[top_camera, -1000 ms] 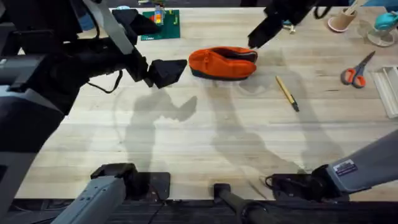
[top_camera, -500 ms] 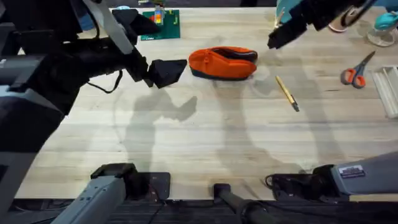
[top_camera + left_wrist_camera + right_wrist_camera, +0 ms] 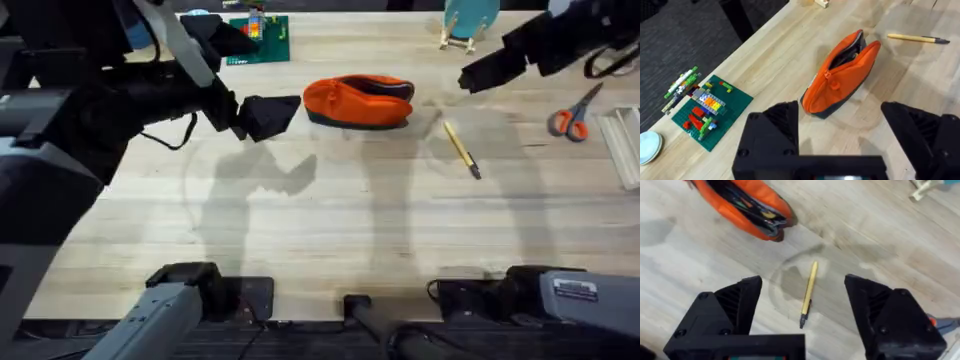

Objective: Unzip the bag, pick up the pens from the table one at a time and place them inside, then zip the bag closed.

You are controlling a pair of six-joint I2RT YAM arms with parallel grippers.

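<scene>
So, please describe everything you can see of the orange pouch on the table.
The bag is a bright orange pouch of soft fabric with a dark base strip, long and oval. It rests base down on the table, tilted a little, its zip partly open, and colourful items show inside through the gap. Nothing grips it: the left gripper is open beside one end, and the right gripper is open, apart from it. The pen lies nearby, not touching it.

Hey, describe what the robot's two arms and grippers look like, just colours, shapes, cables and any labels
Both arms are mostly black with light grey segments near their bases. The left gripper has chunky, angular matte-black fingers, and a thin black cable loops beneath that arm. The right gripper matches it: blocky black fingers with ribbed inner faces. A small white label with dark print sits on the right arm's grey base link.
</scene>
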